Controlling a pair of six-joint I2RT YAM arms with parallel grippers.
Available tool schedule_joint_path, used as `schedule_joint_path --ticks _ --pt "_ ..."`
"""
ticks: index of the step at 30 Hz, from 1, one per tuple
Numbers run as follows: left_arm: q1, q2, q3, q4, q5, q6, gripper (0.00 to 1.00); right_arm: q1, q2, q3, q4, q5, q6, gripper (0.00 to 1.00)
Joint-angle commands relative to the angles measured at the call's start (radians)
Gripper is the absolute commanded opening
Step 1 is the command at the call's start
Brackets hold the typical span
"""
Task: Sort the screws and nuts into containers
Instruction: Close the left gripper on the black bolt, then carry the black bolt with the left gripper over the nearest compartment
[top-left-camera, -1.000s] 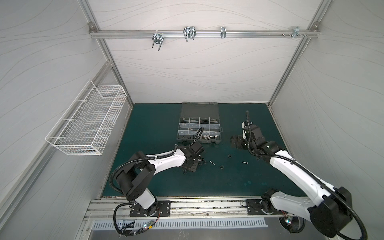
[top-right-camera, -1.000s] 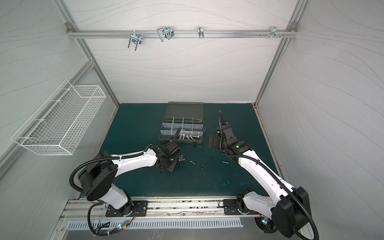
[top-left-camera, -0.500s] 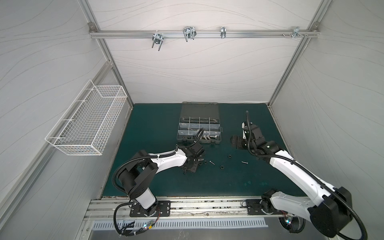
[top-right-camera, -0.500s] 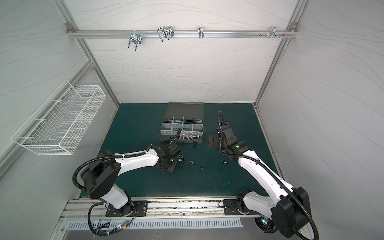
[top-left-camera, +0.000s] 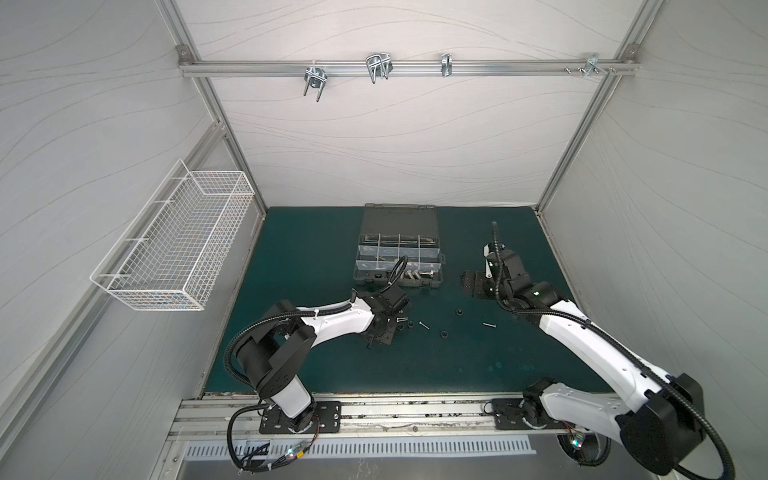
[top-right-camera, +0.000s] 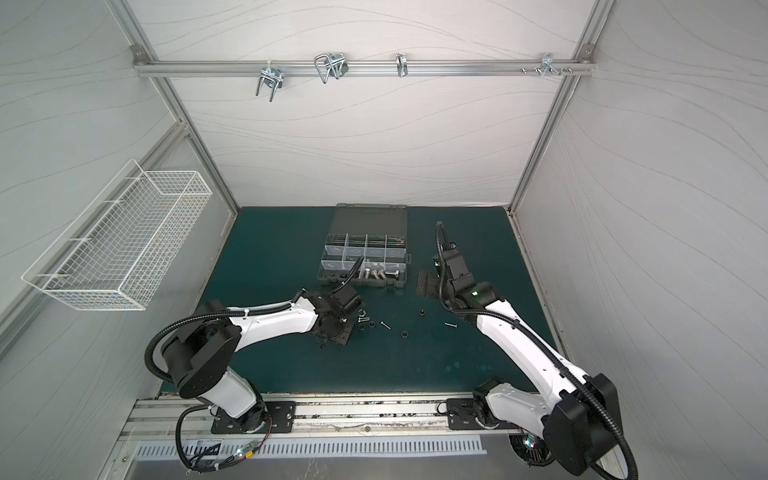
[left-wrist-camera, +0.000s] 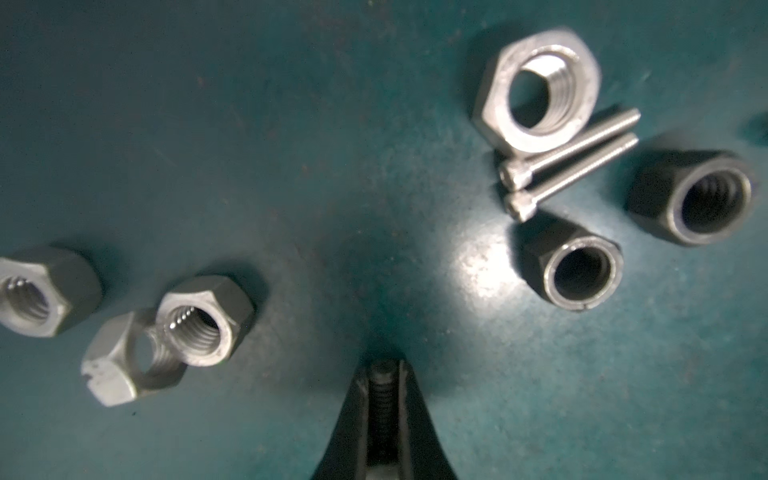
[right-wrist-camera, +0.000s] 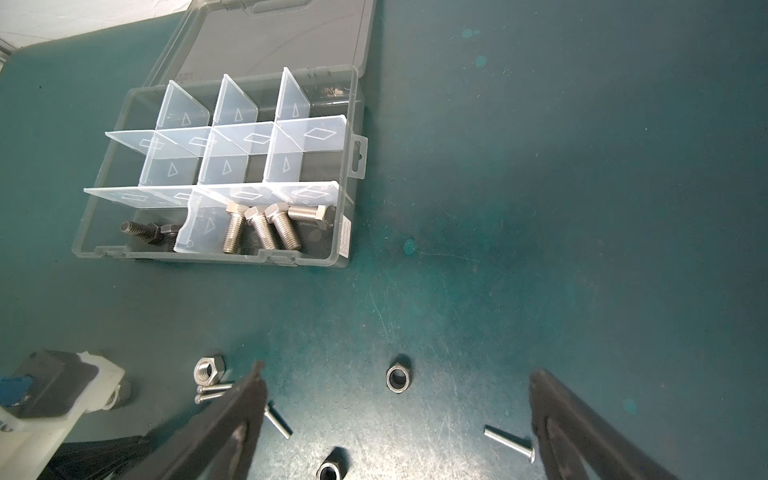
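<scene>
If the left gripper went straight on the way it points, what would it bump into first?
Most likely the bare mat. The left gripper, shut on a black bolt, points down between the silver nuts and the black nuts, so it should miss both; its height is unclear.

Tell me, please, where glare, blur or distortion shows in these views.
Left wrist view: glare patch on the mat beside a black nut; the black bolt in the left gripper is blurred. Right wrist view: organizer case sharp, right gripper blurred. In both top views: even light, loose screws tiny.
</scene>
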Motion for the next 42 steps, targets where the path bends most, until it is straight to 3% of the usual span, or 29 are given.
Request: schedule_joint_path --ticks 1,14,19,28,42 --pt "-0.002 -0.027 0.023 0.007 -0.010 -0.017 0.06 -0.007 0.005 0.018 -0.015 0.005 0.015 0.99" --pt "0.047 -0.114 0.154 0.065 -0.151 -0.044 0.02 -0.008 -0.001 0.004 0.003 -0.006 0.021 0.99" --pt "0.165 -0.116 0.189 0.154 -0.119 -0.029 0.02 -0.007 0.000 0.006 0.009 -0.003 0.015 0.99" --pt "0.292 -0.027 0.268 0.229 -0.090 0.067 0.02 -0.007 0.008 0.014 0.017 -0.010 0.016 0.99" --pt "0.364 0.136 0.337 0.317 -0.059 0.086 0.03 -0.007 0.039 0.016 0.014 -0.031 0.020 0.99"
